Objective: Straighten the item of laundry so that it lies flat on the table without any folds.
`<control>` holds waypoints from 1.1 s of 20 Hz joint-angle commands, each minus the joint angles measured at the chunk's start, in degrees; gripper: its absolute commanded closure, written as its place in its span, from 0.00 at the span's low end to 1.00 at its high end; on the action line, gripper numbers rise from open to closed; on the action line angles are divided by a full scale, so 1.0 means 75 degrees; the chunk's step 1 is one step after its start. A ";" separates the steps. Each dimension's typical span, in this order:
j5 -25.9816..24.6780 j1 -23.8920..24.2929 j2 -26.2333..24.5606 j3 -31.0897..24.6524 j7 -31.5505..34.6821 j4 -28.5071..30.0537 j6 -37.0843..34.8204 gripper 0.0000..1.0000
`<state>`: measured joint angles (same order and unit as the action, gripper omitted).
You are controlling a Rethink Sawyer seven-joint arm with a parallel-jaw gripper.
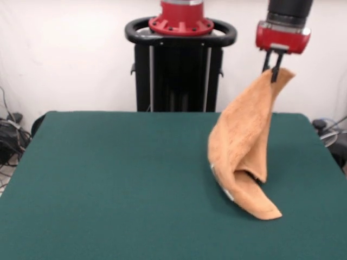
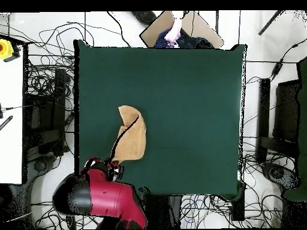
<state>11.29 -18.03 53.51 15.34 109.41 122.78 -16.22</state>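
Note:
The peach-tan towel (image 1: 244, 141) hangs from my gripper (image 1: 275, 73) by one corner, high above the right side of the green table (image 1: 108, 184). It droops in a long fold and its lower end rests on the cloth near the front right. My gripper is shut on the top corner of the towel. In the overhead view the towel (image 2: 132, 141) lies near the table's left edge, just above the red arm (image 2: 102, 197); the gripper itself is hidden under the arm there.
The robot's black pedestal (image 1: 179, 70) stands behind the table's far edge. Cables and equipment lie around the table (image 2: 42, 120). A cardboard box with cloths on it shows past the table's top edge in the overhead view.

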 commanded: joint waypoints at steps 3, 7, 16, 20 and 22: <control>0.0739 -0.0629 0.0456 0.0608 0.2746 0.0058 -0.1505 1.00; 0.1148 -0.0306 0.0566 0.0069 0.2567 0.0969 -0.0780 1.00; 0.1600 -0.0872 0.0887 0.0255 0.3027 0.1555 -0.1200 1.00; 0.1667 -0.1080 0.0914 0.0338 0.3145 0.1710 -0.1197 1.00; 0.1625 -0.1361 0.1036 0.0497 0.3329 0.1815 -0.1326 1.00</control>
<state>20.20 -25.20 60.39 17.61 114.23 131.50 -22.28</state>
